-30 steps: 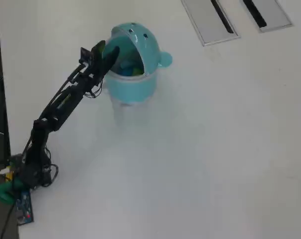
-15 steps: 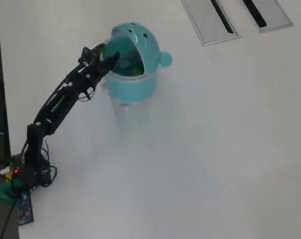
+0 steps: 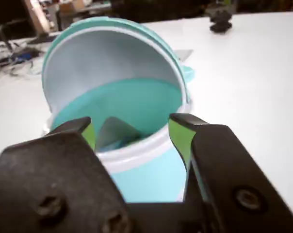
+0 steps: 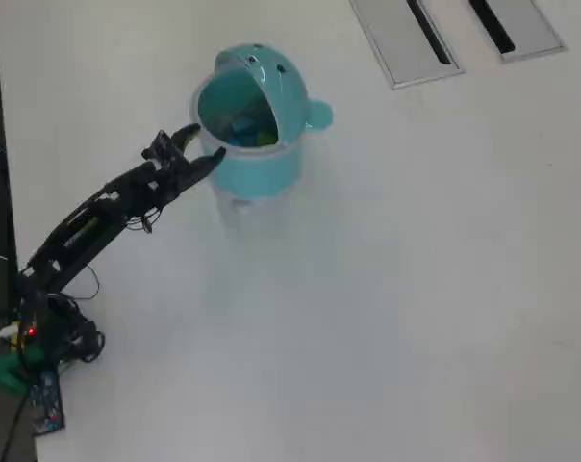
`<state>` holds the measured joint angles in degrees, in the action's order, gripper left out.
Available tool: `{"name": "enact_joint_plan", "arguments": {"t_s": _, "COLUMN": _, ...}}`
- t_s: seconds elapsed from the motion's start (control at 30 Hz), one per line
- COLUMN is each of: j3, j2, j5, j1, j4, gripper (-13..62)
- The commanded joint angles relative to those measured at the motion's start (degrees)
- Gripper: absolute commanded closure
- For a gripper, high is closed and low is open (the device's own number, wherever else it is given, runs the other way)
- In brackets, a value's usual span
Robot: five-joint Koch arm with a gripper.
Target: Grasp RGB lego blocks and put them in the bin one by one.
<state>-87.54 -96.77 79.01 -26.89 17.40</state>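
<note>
White tabletop [image 4: 387, 289] fills the overhead view, bare except for the bin [image 4: 257, 164] in the upper left and two grey slotted panels [image 4: 406, 38] at the top edge. Its domed lid is tipped back, presumably so blocks can drop in; yellow-green and blue blocks [image 4: 247, 132] lie inside. The gripper [image 4: 206, 142] hangs just left of the rim, jaws spread wide and empty, low before the opening in the wrist view.

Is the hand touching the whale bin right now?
Apart. The overhead view shows the open hand drawn back beside the whale bin, with its fingertips overlapping the bin's rim in that view.
</note>
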Motion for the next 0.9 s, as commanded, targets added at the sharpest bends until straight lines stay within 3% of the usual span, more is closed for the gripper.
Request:
{"name": "enact_joint_plan", "arguments": {"t_s": 0.0, "j3": 0.70, "j2": -5.36, "j5": -2.37, "j1": 1.76, "j4": -0.70, "gripper": 21.5}}
{"name": "enact_joint_plan", "arguments": {"t_s": 0.13, "j3": -3.34, "j2": -9.40, "j5": -2.90, "j1": 4.57, "j4": -0.62, "gripper": 15.7}}
{"name": "enact_joint_plan", "arguments": {"t_s": 0.87, "j3": -33.75, "j2": -31.55, "j5": -13.01, "j1": 18.46, "j4": 0.18, "gripper": 16.3}}
